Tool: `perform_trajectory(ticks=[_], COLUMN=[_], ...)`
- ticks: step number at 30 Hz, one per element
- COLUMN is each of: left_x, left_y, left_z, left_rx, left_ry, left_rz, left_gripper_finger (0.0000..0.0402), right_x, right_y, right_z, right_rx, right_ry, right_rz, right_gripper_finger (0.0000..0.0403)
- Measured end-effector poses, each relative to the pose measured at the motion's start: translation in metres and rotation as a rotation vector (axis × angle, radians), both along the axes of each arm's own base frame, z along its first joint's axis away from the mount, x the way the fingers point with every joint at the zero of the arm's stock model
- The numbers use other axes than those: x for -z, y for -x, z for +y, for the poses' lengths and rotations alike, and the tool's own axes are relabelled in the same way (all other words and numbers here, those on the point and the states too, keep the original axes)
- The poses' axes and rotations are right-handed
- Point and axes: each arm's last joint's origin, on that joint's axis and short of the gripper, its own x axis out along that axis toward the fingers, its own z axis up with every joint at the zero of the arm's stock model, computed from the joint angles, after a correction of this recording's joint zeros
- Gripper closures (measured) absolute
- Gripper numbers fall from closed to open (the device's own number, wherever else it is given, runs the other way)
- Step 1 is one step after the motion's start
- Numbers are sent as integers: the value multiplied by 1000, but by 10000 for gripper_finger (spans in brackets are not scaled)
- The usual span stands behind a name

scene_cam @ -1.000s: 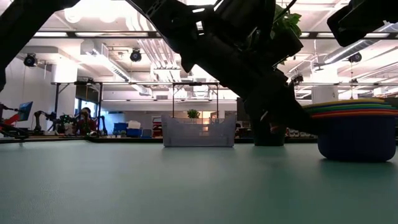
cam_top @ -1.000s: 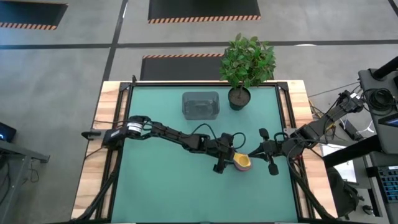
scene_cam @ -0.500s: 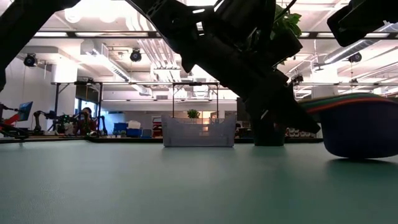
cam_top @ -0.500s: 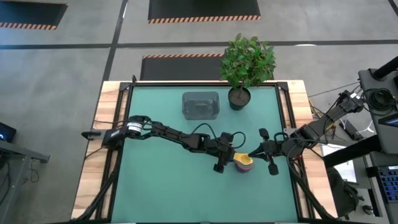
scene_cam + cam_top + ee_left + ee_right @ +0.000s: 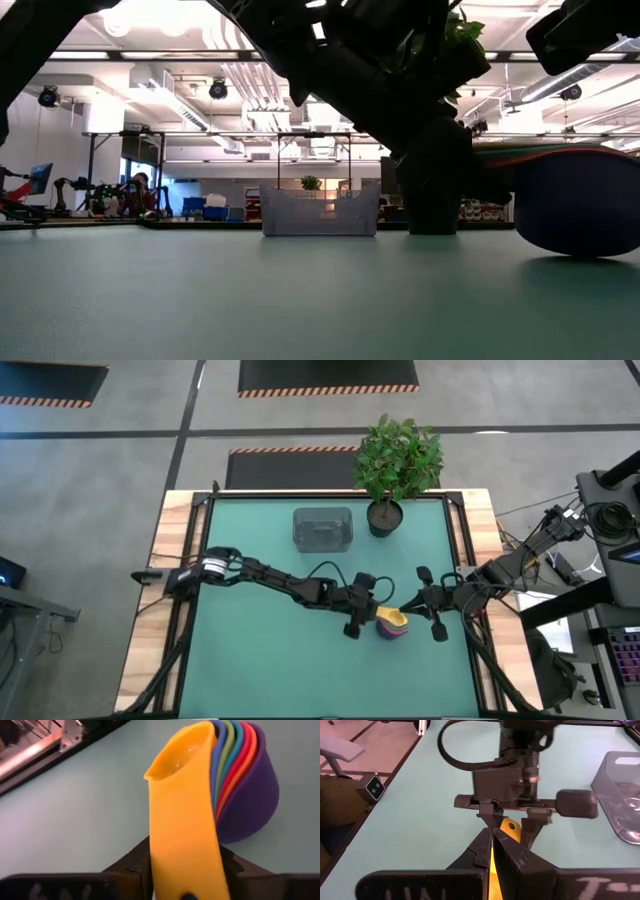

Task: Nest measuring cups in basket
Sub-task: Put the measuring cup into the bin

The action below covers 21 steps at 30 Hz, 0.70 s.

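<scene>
Plastic in every colour: the stack of small round measuring cups (image 5: 391, 624) is already nested together, purple on the outside with red, orange, blue, green and yellow rims fanned inside it in the left wrist view (image 5: 240, 785). So the nesting half looks done. What is left, as I judge it, is the carry: the translucent grey rectangular basket (image 5: 322, 528) sits far back on the green counter (image 5: 260, 650), well apart from the stack and just left of the dark round pot with the leafy plant (image 5: 396, 470).

The stack sits right of centre on the counter, between the 2 arms. In the low view its dark rounded base (image 5: 580, 212) looks tilted, and whether it still touches the counter I cannot tell.

Now the tools. The left tool (image 5: 366, 612) is right up against the stack, partly closed, and its wrist view shows the long yellow flat handle (image 5: 185, 830) running down between its 2 dark fingers (image 5: 131, 865), which appear to pinch it.

The right tool (image 5: 492, 851) is closed tight, and its wrist view shows the yellow handle beyond its empty fingers, so only the left tool seems to have that yellow handle.
</scene>
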Motion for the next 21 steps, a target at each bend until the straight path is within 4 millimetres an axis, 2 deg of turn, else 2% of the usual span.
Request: perform_trajectory(ticks=[13,21], left_x=[0,-1], left_y=[2,2], left_z=[-9,-13], left_rx=[-6,-30], left_ry=[-91,-138], left_rz=[-8,-12], left_gripper_finger=[378,375], right_x=[0,0], right_y=[0,0], right_z=[0,0], right_rx=[0,0], right_ry=[0,0], right_rz=[0,0], right_gripper_finger=[394,394])
